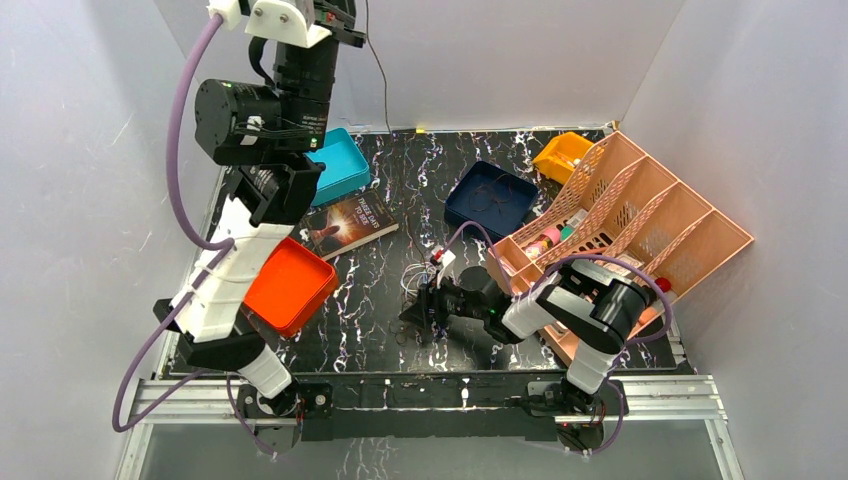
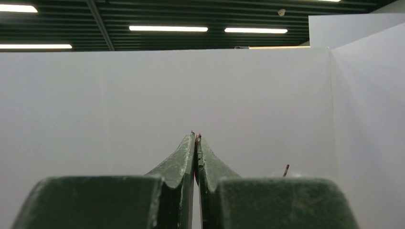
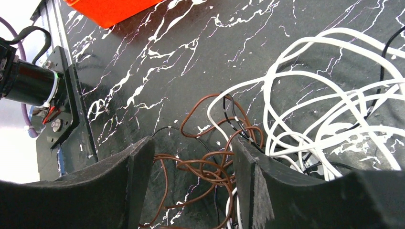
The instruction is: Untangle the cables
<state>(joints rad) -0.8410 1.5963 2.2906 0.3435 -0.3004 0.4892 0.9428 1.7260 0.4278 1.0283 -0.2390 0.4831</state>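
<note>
The cables [image 1: 418,285] lie in a tangle on the black marbled table, just ahead of my right gripper [image 1: 415,305]. In the right wrist view, my right gripper [image 3: 191,148] is open and low over the tangle. Brown cable loops [image 3: 205,164] lie between its fingers, with white cables [image 3: 310,95] and a black one [image 3: 382,52] to the right. My left arm [image 1: 290,60] is raised high at the back left. Its gripper [image 2: 196,138] is shut, with a sliver of brown wire pinched at the tips. A thin dark cable [image 1: 378,75] hangs down beside it.
An orange tray [image 1: 290,285] sits by the left arm, with a book [image 1: 352,222] and a teal bin [image 1: 340,165] behind it. A dark blue bin [image 1: 490,195], a yellow bin [image 1: 560,155] and a peach file rack [image 1: 640,220] stand at the back right.
</note>
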